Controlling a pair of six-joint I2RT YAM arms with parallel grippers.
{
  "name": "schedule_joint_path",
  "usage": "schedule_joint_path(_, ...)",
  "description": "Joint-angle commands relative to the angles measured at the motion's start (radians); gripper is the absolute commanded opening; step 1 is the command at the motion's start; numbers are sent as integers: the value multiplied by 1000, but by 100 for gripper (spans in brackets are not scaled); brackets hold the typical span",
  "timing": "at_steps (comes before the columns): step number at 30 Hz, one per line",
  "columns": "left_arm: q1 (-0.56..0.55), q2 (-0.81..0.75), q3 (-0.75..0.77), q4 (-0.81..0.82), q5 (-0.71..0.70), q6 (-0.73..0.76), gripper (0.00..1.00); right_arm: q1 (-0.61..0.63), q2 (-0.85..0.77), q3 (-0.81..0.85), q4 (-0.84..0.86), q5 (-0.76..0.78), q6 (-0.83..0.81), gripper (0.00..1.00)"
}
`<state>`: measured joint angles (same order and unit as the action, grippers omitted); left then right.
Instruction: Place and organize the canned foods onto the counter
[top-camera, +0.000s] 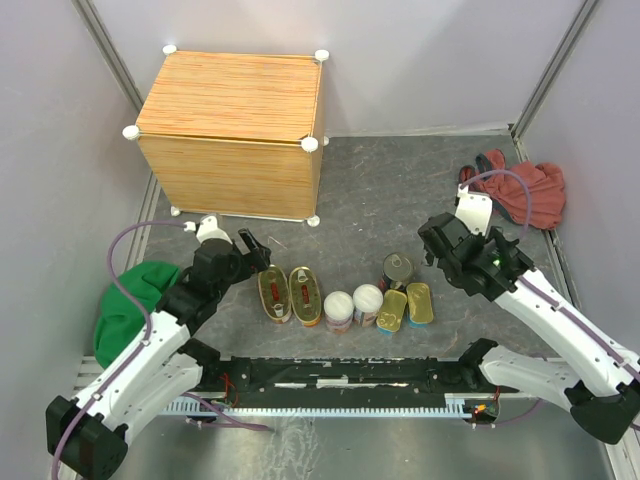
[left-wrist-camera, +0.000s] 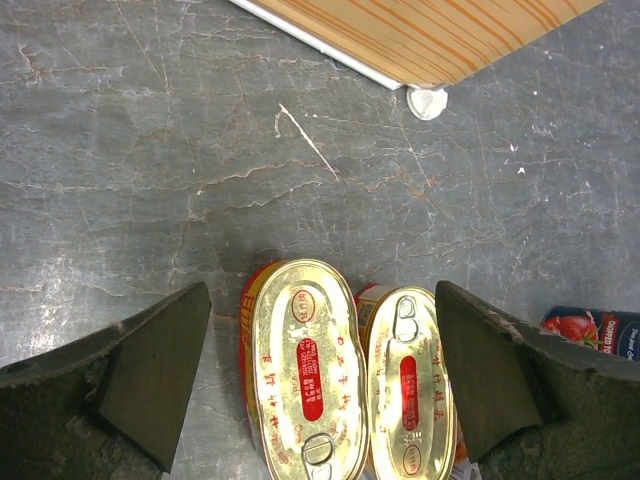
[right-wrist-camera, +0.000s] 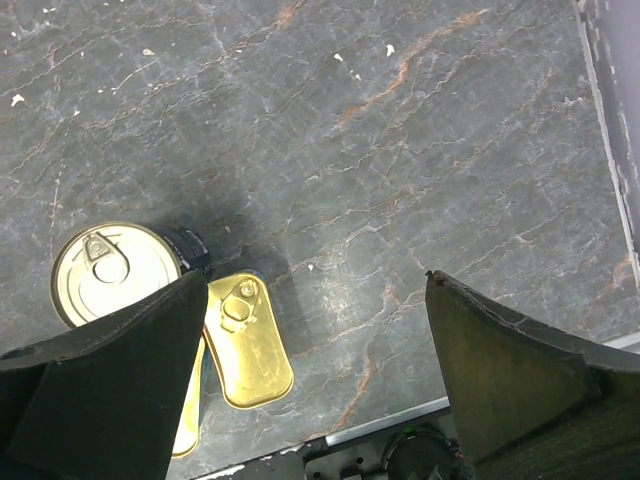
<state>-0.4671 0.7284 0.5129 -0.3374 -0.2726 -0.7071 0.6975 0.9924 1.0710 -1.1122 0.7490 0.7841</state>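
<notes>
- Progress: none visible yet. Top of the counter (top-camera: 228, 100) bare of cans, so all seven left to move and arrange.
- Location of the counter: far left corner of the worktop (top-camera: 380, 190), white ball knobs (top-camera: 310, 144) at its corners.
- Location of the canned foods (top-camera: 350, 300): loose row near the middle of the worktop's near edge, well apart from the counter.
- Row order from the left in the top view: two oval gold-red tins (top-camera: 288, 294) lying flat side by side, then two upright white-lidded cylinders (top-camera: 352, 306), then two rectangular gold-blue tins (top-camera: 405, 307), with the dark round tin (top-camera: 397, 268) just behind that last pair.
- State of the left gripper (top-camera: 255, 250): jaws spread wide, nothing between them. Hangs above the worktop just beyond the oval tins, which the wrist view frames between its fingers (left-wrist-camera: 150, 370).
- State of the right gripper (top-camera: 428, 240): also spread wide and empty. Hovers over bare worktop just right of the round tin and the nearer rectangular tin.
- Likely step in hand: approach for a first pick, probably an oval tin on the left and the round tin on the right. No contact with any can so far.
- Off to the sides and no part of the job: green cloth (top-camera: 130, 305) at the left edge, red cloth (top-camera: 530, 192) near the far right corner.
</notes>
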Motion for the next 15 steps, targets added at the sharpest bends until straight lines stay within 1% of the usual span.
schedule_joint_path(1, -4, -24, 67, -32, 12, -9, 100, 27, -5, 15, 12, -15, -13, 97)
schedule_joint_path(6, -3, -47, 76, -54, 15, -6, 100, 61, 4, -19, 53, -45, -24, 97)
schedule_joint_path(15, -3, -32, 91, -72, 28, 1, 99, 131, 4, -51, 140, -169, -3, 97)
